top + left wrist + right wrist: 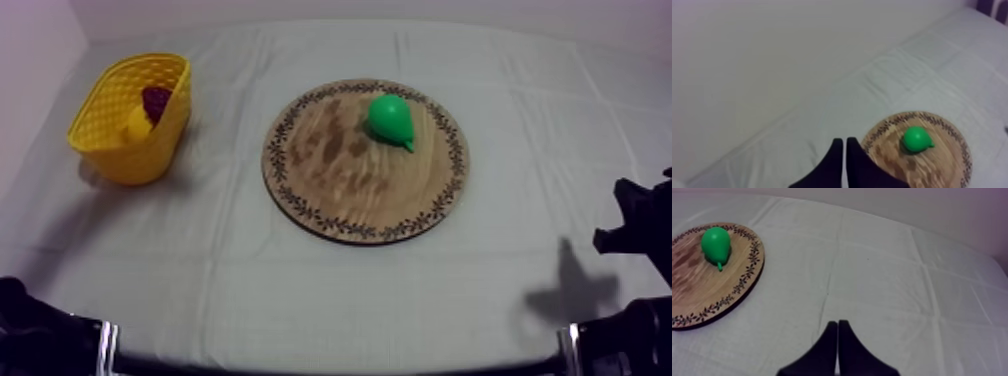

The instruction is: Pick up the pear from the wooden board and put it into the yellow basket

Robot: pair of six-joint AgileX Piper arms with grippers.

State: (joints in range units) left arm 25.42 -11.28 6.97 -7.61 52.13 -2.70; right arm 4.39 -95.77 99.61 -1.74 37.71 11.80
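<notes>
The table wears a grey-white cloth (330, 300) with fold creases running across it, and there's a plain pale wall (772, 50) behind. The left gripper (844, 141) has its two black fingers pressed together into a narrow wedge with nothing between them, hanging over bare cloth. Same deal with the right gripper (837, 323): fingers together, holding nothing, bare cloth under it.

The yellow basket (150, 150) stands on the left gripper's side of the table, well apart from the right gripper, with the wooden board (340, 190) between them. Inside the basket are dark purple grapes (156, 100) and, touching them, a yellow bit that looks like the banana (138, 122).

The board lies ahead of both grippers, mid-table. The green pear (390, 118) lies on its side on the board, on the half nearer the right gripper, well apart from both grippers and not in the basket.
</notes>
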